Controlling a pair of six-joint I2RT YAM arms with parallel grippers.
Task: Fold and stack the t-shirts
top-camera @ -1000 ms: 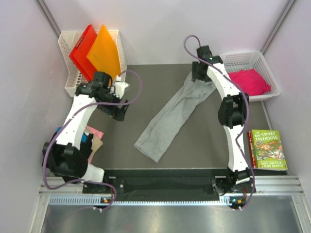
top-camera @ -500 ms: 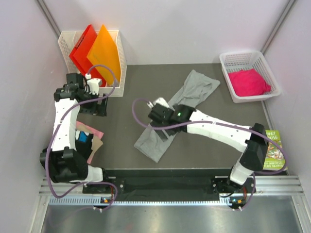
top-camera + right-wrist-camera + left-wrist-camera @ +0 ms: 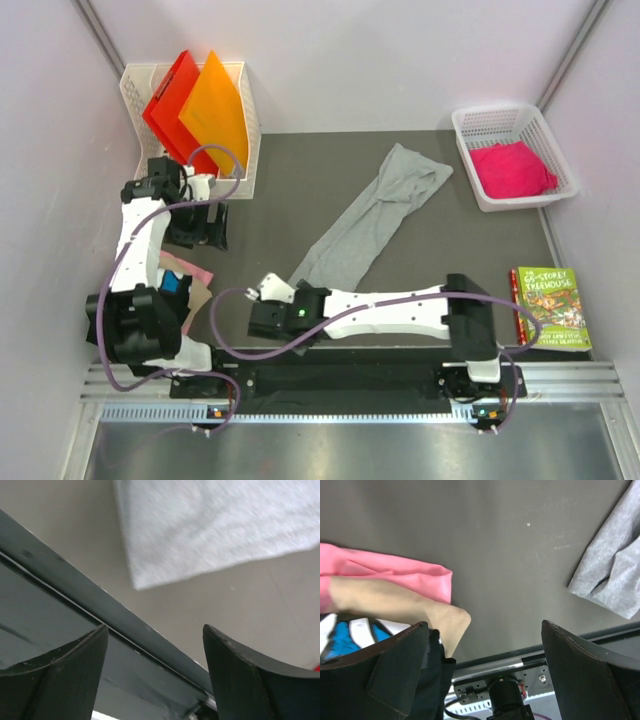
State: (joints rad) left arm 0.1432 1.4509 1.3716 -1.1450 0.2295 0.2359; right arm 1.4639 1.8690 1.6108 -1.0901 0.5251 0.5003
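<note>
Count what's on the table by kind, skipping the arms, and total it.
White plastic baskets: 2
Stiff plastic folders, red and orange: 2
Green picture book: 1
Loose t-shirts, grey and bright pink: 2
Layered cloth pile, pink, tan, blue-print: 1
Total: 8

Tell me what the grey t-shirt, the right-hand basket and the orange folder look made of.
Grey t-shirt: soft matte knit cloth, probably cotton; it lies limp and creased. Basket: rigid white plastic, by its moulded lattice walls. Orange folder: stiff, smooth plastic sheet, seemingly; it stands unbent.
</note>
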